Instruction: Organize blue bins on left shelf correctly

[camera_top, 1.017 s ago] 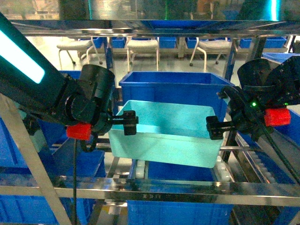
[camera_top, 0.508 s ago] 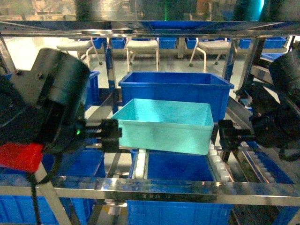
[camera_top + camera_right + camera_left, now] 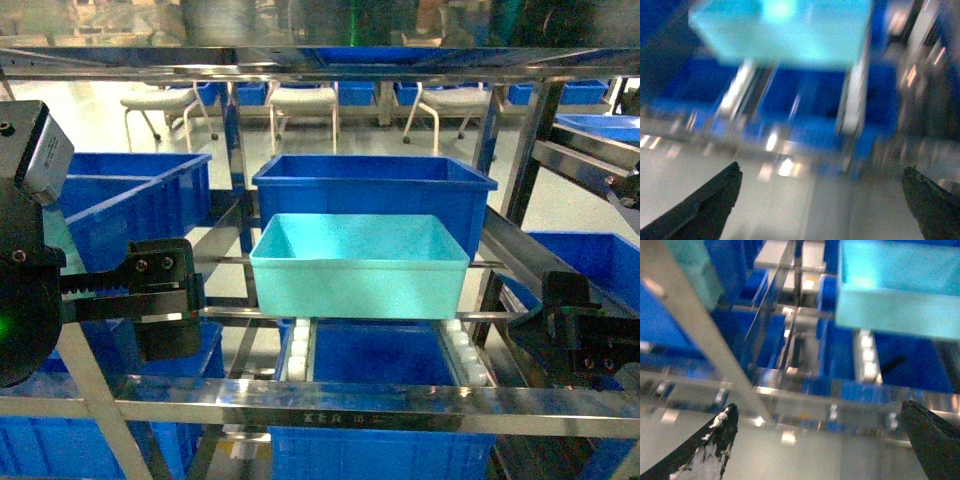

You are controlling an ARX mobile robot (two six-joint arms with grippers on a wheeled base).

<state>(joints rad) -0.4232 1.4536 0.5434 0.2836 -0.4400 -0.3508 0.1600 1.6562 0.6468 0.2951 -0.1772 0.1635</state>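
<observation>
So the turquoise bin (image 3: 358, 265) sits square on the middle shelf (image 3: 330, 405), its bottom resting across the two white roller tracks (image 3: 462, 352), directly in front of a dark blue ribbed bin (image 3: 375, 185) and just about touching it. That spot makes sense to me: the rollers carry the weight on both sides, and the dark bin behind acts like a backstop, so it looks level and lined up.

Neither arm is on it. The left gripper (image 3: 160, 300) hangs well off to the left of the turquoise bin, nearer the camera, and its wrist view shows the two finger tips far apart with nothing between them, only shelf rails and the bin up ahead. The right gripper (image 3: 580, 335) is low and to the right of the bin, also apart from it; its wrist view is blurry, but the fingers at the frame edges are spread wide and empty too.

My guess is this bin is placed and the arms are clear of it, so nothing nudges it off the rollers.
</observation>
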